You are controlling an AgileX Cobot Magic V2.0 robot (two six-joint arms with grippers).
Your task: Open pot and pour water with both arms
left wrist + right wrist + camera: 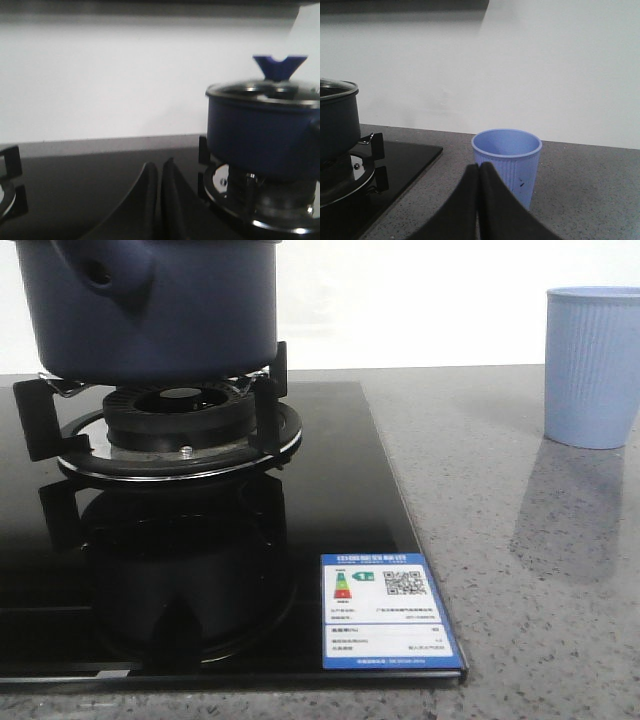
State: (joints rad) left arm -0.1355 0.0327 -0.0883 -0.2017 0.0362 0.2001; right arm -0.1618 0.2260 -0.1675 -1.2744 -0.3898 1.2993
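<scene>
Nearest you in the front view, an energy label (pixel 388 612) sits on the hob (pixel 330 490) glass at about 5 o'clock from the burner (pixel 180 425). The hob lies on a speckled grey counter (pixel 520 570). Beyond the label, at roughly 11 o'clock in that view, the pot (pixel 190 310) rests on the black pan supports over the burner, its handle mount with the small hole facing you. Farther right, at 2 o'clock, the cup (pixel 592 365) stands upright on the counter, well apart from the hob.

Your left gripper (pixel 159 200) has its fingers pressed together, holding nothing, low over the glass. Past it you see the pot with its glass lid (pixel 265 92) still on and a blue knob (pixel 279 67) on top.

Your right gripper (pixel 479 205) is likewise closed and empty, over the counter. The cup stands just beyond its fingertips, mouth up; you cannot tell whether anything is in it. The pot's rim shows at the far side, by the hob edge
</scene>
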